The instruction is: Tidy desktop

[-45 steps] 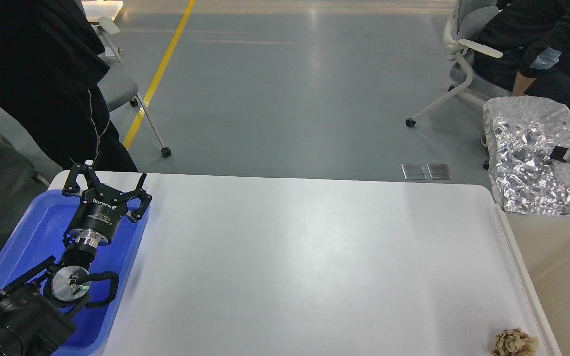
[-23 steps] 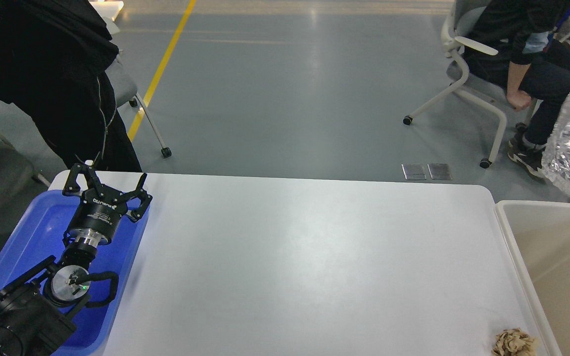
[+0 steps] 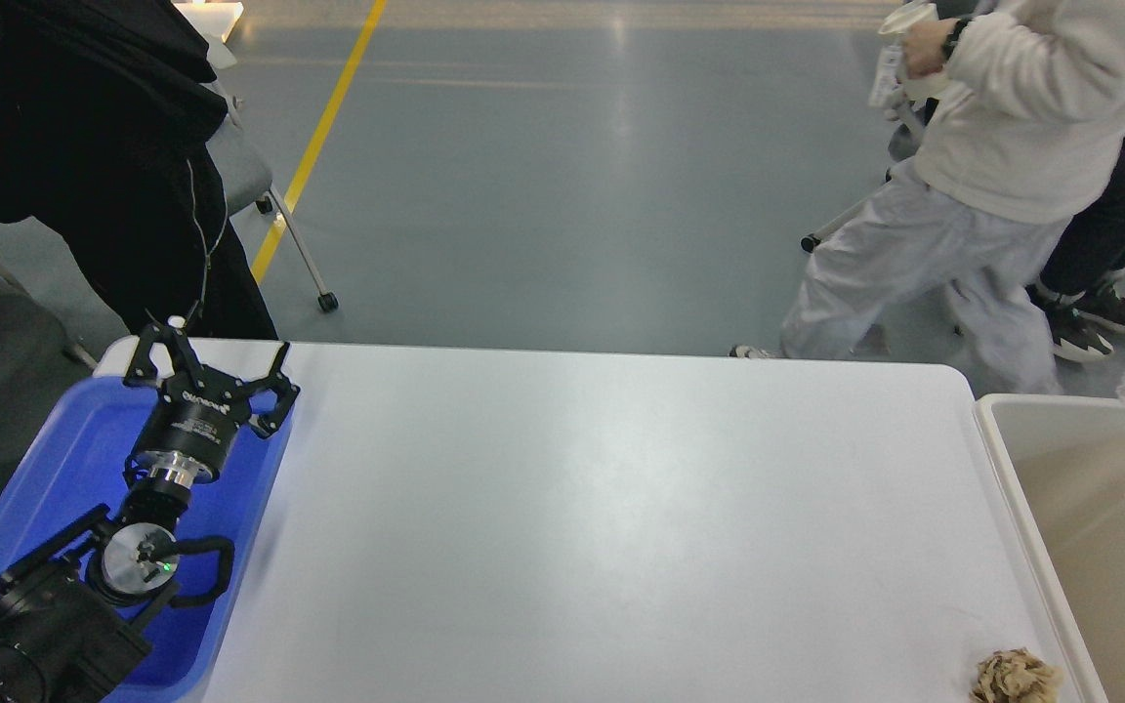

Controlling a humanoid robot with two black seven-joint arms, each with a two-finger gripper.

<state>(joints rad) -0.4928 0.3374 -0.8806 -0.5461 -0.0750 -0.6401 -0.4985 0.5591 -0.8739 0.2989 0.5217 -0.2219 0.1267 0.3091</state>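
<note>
While left end effector (image 3: pixel 213 362) hung open, empty, at table (image 3: pixel 562 508) far-left corner, crumpled paper wad (image 3: pixel 1016 676) lay diagonally opposite, near-right corner; right end effector unseen.

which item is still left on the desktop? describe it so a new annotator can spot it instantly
Start from the desktop, the big white surface filling the head view. Go to its near right corner, just beside the rim of the beige bin. There sits a crumpled tan paper wad, partly cut by the frame's bottom edge: the only small loose thing on the white top, brown and wrinkled.
</note>
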